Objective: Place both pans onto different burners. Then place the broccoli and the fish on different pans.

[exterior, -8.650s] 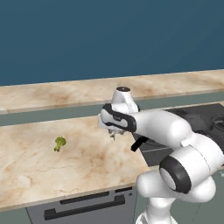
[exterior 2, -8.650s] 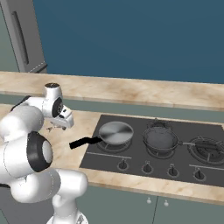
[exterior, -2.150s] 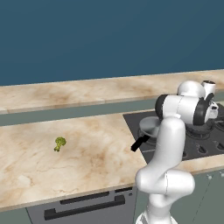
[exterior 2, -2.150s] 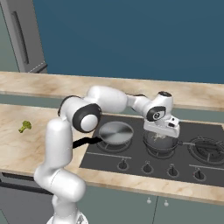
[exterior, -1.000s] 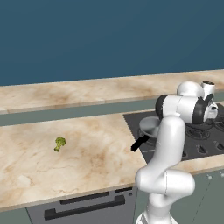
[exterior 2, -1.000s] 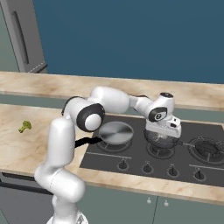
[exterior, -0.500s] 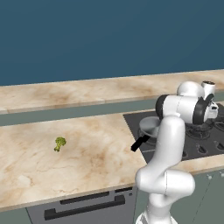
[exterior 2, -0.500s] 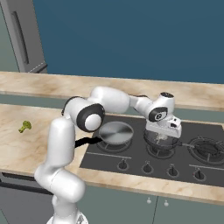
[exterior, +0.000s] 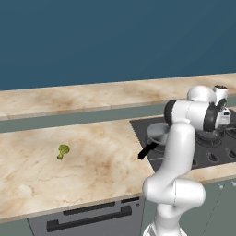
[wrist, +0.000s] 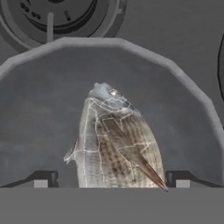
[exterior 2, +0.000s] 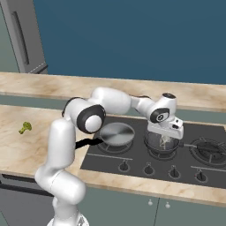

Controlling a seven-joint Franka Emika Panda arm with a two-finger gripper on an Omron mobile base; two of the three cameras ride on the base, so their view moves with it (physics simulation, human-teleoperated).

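Fingers (wrist: 40,180) flank fish (wrist: 116,144) | fish over pan (wrist: 39,109)

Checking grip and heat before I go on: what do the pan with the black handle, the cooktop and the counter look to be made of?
Pan: shiny silver-grey, likely metal, with sheen; its handle matte black, material unclear. Cooktop: smooth dark grey, glass or enamel, can't tell. Counter: beige veined, marble-like stone look, polished.

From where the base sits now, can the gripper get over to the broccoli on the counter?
Probably yes, once it lets go of the fish. The broccoli lies alone on open counter, nothing beside it. The gripper is over the second pan, so it's a long swing back.
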